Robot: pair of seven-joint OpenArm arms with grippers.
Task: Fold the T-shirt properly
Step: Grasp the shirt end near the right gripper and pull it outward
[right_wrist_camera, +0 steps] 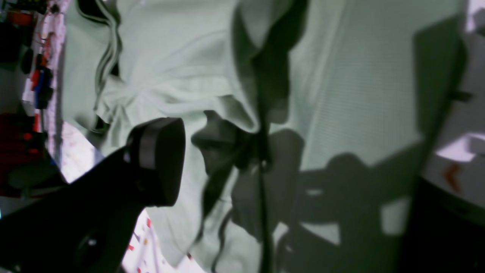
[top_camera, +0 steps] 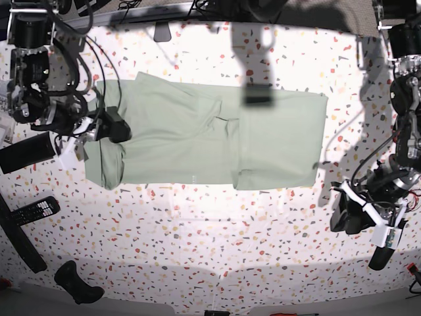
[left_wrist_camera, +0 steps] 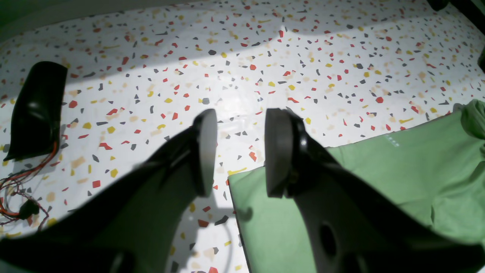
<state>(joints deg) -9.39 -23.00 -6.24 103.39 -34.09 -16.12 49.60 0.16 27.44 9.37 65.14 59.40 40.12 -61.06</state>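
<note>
A large pale sage-green short-sleeved cloth T-shirt (top_camera: 197, 135) lies partly folded across the speckled white terrazzo desk (top_camera: 217, 250). The right gripper (top_camera: 113, 126), jaws apart, sits at its sleeve end. The left gripper (left_wrist_camera: 238, 151), jaws apart and empty, hovers off the hem corner, so a further fold likely calls for gripping both ends.

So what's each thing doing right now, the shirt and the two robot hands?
T-shirt: lying on the speckled table, partly folded, sleeve end bunched.
Left gripper: open, empty, over the table beside the shirt's corner.
Right gripper: open, at the bunched sleeve end.
</note>
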